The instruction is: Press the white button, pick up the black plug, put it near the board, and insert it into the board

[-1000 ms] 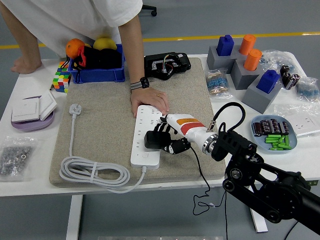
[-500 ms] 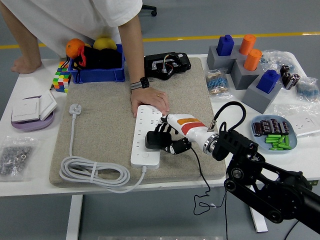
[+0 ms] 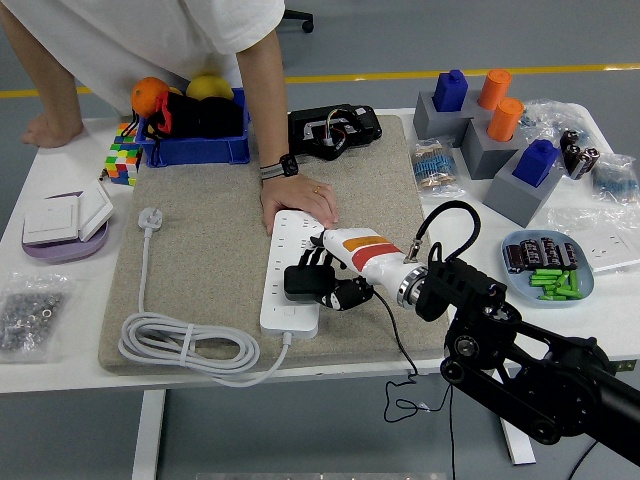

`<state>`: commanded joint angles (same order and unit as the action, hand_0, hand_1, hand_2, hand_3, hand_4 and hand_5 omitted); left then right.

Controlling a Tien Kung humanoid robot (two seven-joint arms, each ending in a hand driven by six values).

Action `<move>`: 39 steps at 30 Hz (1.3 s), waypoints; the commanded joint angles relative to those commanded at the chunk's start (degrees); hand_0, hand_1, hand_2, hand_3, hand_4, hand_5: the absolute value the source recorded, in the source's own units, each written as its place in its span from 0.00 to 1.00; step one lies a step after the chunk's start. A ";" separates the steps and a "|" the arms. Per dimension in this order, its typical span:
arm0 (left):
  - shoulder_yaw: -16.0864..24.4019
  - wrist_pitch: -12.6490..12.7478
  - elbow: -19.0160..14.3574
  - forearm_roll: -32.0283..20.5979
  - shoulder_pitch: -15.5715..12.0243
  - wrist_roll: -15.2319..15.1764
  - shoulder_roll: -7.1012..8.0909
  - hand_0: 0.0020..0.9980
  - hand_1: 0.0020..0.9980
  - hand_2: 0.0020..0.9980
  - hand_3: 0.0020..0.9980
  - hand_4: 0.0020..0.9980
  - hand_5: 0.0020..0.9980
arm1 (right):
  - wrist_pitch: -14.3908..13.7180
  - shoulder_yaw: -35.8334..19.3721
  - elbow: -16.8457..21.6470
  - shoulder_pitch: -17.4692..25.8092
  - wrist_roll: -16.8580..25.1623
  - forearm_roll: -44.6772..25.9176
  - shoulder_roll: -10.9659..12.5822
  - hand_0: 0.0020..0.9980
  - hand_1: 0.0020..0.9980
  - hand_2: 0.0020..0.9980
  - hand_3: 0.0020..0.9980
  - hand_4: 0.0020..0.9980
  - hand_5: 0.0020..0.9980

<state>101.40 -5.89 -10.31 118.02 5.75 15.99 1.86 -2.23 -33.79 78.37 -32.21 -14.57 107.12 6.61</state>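
A white power strip (image 3: 288, 302) lies on the grey felt mat (image 3: 215, 230), with its white cable (image 3: 180, 345) coiled at the front left. My right hand (image 3: 320, 282) comes in from the lower right and is shut on the black plug (image 3: 299, 282), which it holds on top of the strip's near half. A person's hand (image 3: 297, 203) presses down on the strip's far end. The strip's own white plug (image 3: 150, 218) lies at the mat's left edge. The left arm is out of view.
A blue bin (image 3: 195, 145) with fruit and a black adapter box (image 3: 333, 130) stand at the mat's far edge. Grey blocks with coloured pegs (image 3: 490, 130) and a blue dish of parts (image 3: 550, 265) are on the right. White switches (image 3: 65, 220) lie at the left.
My right hand has shifted the black plug a little to the left over the strip. The strip's near end has shifted slightly. The person's hand has stayed put.
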 joint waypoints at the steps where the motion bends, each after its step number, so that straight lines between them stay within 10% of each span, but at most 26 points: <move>1: 0.06 0.00 0.00 0.04 -0.01 0.01 0.00 0.63 0.63 0.63 0.68 0.53 0.37 | 0.01 0.14 -0.13 -0.15 0.00 -0.02 -0.05 0.44 0.39 0.42 0.58 0.80 0.00; 39: -0.01 0.01 0.00 -0.12 0.09 0.00 -0.06 0.62 0.63 0.63 0.68 0.53 0.36 | 0.20 1.77 -5.00 -0.97 0.58 -1.69 -1.03 0.44 0.39 0.42 0.58 0.80 0.00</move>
<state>101.39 -5.88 -10.31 117.89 5.84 15.98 1.80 -2.04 -32.02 73.38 -33.18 -13.99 105.43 5.57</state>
